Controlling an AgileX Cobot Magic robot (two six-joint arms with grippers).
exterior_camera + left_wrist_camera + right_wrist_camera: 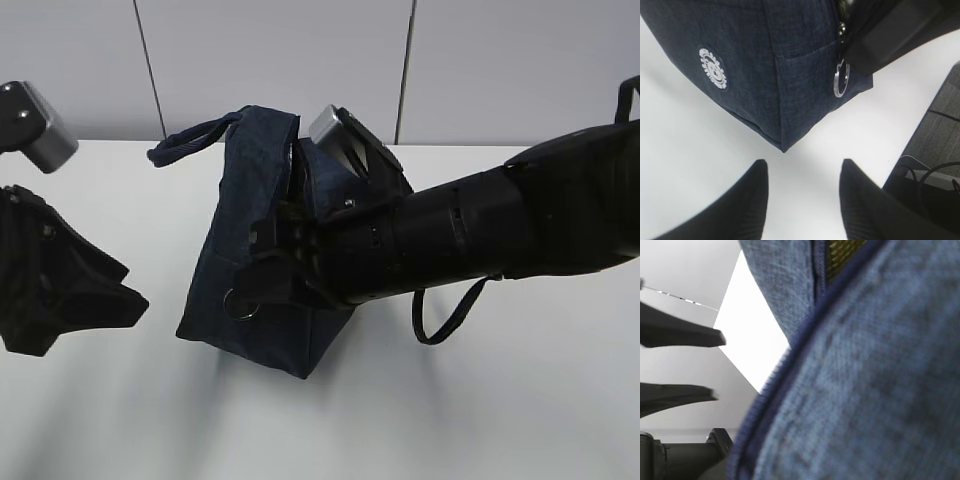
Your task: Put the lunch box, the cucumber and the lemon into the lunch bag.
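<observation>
The dark navy lunch bag (215, 290) stands in the middle of the white table, leaning a little, its round white logo (713, 68) on one side. A metal ring pull (240, 301) hangs from the zipper at the bag's end. My right gripper (272, 250) is shut and pressed against that end beside the zipper; whether it pinches anything is hidden. Fabric (865, 390) fills much of the right wrist view, with a yellow-green sliver (842, 252) showing in the zipper gap. My left gripper (138, 287) hangs open and empty left of the bag, near its bottom corner (783, 148). The lunch box, cucumber and lemon are out of view.
One loop handle (190, 140) sticks out to the back left. A grey wall runs behind the table. Past the table's edge lie cables on dark floor (935, 150).
</observation>
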